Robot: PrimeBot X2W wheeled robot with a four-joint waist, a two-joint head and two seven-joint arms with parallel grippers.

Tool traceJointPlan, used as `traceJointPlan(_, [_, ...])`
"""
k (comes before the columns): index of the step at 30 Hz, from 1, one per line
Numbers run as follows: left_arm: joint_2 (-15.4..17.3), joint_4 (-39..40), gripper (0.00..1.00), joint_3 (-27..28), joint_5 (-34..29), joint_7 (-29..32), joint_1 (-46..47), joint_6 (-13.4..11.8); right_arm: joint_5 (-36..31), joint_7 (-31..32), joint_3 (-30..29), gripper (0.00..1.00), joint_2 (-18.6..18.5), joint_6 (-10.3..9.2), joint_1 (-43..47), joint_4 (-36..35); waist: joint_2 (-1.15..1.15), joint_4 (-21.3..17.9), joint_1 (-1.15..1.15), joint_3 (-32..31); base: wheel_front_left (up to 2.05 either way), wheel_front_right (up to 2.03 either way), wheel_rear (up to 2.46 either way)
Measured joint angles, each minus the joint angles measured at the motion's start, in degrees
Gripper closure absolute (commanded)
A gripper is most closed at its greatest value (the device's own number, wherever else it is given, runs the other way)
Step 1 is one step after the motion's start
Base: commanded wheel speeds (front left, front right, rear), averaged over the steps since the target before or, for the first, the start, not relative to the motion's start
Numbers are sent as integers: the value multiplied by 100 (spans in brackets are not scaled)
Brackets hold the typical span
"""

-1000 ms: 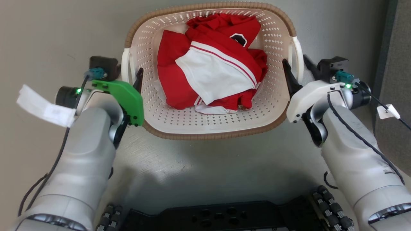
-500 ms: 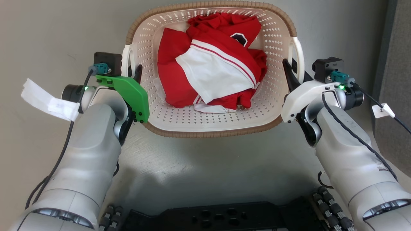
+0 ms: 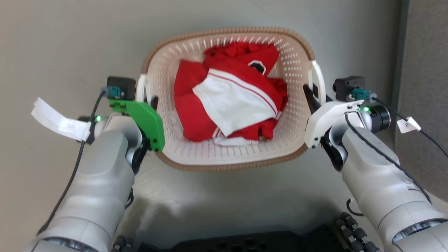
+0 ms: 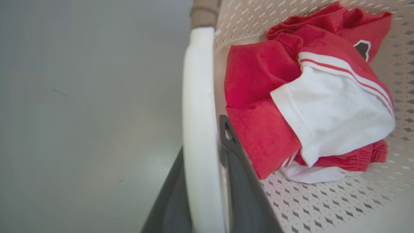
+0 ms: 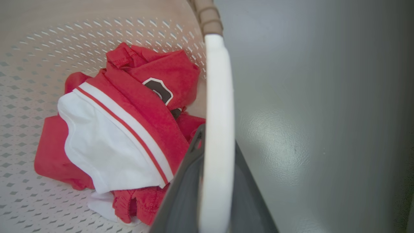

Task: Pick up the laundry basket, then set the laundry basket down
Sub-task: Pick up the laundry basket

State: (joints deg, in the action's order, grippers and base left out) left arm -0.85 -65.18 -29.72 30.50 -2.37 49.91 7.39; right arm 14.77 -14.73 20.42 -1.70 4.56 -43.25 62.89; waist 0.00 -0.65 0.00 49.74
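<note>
Floor (image 3: pixel 224 199) is plain grey with slight glare, and a darker grey panel (image 3: pixel 423 87) runs along the robot's right. Nearest the camera is the dark robot base (image 3: pixel 245 245) at the bottom edge, with two pale forearms (image 3: pixel 101 182) rising past it.

Left gripper (image 3: pixel 148 100) straddles the left white handle (image 3: pixel 141 87). In the left wrist view one dark finger (image 4: pixel 239 181) is inside the wall and one outside, both pressed to the bar, so the claw is closed on it with a gap only as wide as the bar. Right gripper (image 3: pixel 314 94) does the same on the right white handle (image 3: pixel 319 78); the right wrist view shows its fingers (image 5: pixel 184 191) tight on either side of the bar.

Laundry basket (image 3: pixel 231 167) is centred between the two grippers, just ahead of the base, opening up. Its long axis runs left-right across the robot's front, with handles at the two short ends. Cannot tell whether its bottom is off the floor.

Count: one basket, two handles, two grippers. Inside is one heap of red-and-white clothing (image 3: pixel 231 101), mid-basket; the number of garments is not clear.
</note>
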Motion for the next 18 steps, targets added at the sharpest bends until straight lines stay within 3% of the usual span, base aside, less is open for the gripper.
traceJointPlan(18, [3,47,100,-431,769,665,-639,1,643,434,267,100,31,196,510,475,0,-89,0,-1114,0,0,0])
